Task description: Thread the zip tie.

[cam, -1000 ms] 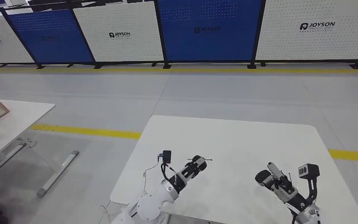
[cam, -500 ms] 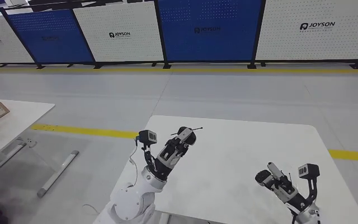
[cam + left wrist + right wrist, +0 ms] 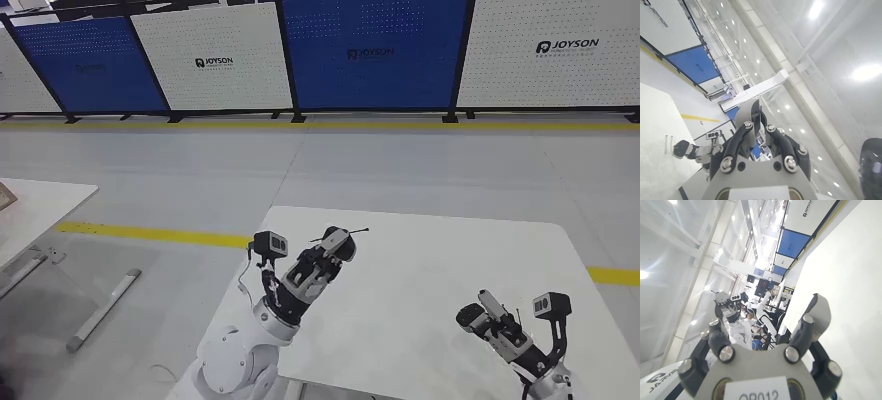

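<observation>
An industrial hall, with pegboard partitions (image 3: 375,55) and yellow floor lines (image 3: 150,234).

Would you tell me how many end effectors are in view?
2: the left end effector, over the table's left side; the right end effector, by its right front corner.

Two claws over one surface

The left claw (image 3: 338,241) hangs high above the left side of the surface (image 3: 450,250), with the zip tie (image 3: 356,232) pinched in it and poking out both ways. The right claw (image 3: 478,308) sits low near the front right corner, well apart. Behind the surface comes the floor (image 3: 200,170), then a row of panels (image 3: 370,60).
</observation>
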Tool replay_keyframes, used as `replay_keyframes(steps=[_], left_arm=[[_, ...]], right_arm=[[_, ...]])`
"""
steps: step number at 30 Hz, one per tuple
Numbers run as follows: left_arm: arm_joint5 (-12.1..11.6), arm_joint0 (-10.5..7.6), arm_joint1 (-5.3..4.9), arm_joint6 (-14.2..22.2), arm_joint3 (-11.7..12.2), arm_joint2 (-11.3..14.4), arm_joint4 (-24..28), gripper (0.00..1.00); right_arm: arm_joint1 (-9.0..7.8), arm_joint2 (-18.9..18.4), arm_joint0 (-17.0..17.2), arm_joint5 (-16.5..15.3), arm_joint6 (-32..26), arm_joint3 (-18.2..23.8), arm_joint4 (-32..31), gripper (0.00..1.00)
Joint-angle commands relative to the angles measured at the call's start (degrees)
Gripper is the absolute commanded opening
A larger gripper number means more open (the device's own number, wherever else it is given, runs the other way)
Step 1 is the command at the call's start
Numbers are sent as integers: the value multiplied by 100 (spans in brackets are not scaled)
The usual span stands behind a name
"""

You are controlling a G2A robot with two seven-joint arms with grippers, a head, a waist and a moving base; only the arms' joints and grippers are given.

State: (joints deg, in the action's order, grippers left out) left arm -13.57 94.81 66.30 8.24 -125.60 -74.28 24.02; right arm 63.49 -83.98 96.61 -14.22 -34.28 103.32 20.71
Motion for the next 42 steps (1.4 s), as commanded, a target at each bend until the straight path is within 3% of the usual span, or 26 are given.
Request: replay_keyframes(steps=[1, 3, 11, 14, 20, 25, 31, 33, 35, 42], left_arm=[[-302, 2, 9, 1, -43, -71, 61, 0], [-401, 43, 15, -71, -83, -110, -4, 0], [-370, 59, 15, -105, -108, -130, -96, 0], [-168, 27, 18, -104, 6, -87, -290, 0], [99, 17, 30, -24, 470, 162, -803, 0], [28, 41, 62, -130, 1040, 490, -1247, 0], [-68, 21, 100, -85, 1589, 809, -1331, 0], [-12, -24, 114, -265, 1784, 898, -1676, 0], [10, -57, 149, -444, 1843, 1048, -1683, 0], [10, -57, 149, -444, 1843, 1048, -1683, 0]], right_arm=[[0, 0, 0, 0, 0, 0, 0, 100], [0, 0, 0, 0, 0, 0, 0, 100], [0, 0, 0, 0, 0, 0, 0, 100], [0, 0, 0, 0, 0, 0, 0, 100], [0, 0, 0, 0, 0, 0, 0, 100], [0, 0, 0, 0, 0, 0, 0, 100], [0, 0, 0, 0, 0, 0, 0, 100], [0, 0, 0, 0, 0, 0, 0, 100], [0, 0, 0, 0, 0, 0, 0, 100], [0, 0, 0, 0, 0, 0, 0, 100]])
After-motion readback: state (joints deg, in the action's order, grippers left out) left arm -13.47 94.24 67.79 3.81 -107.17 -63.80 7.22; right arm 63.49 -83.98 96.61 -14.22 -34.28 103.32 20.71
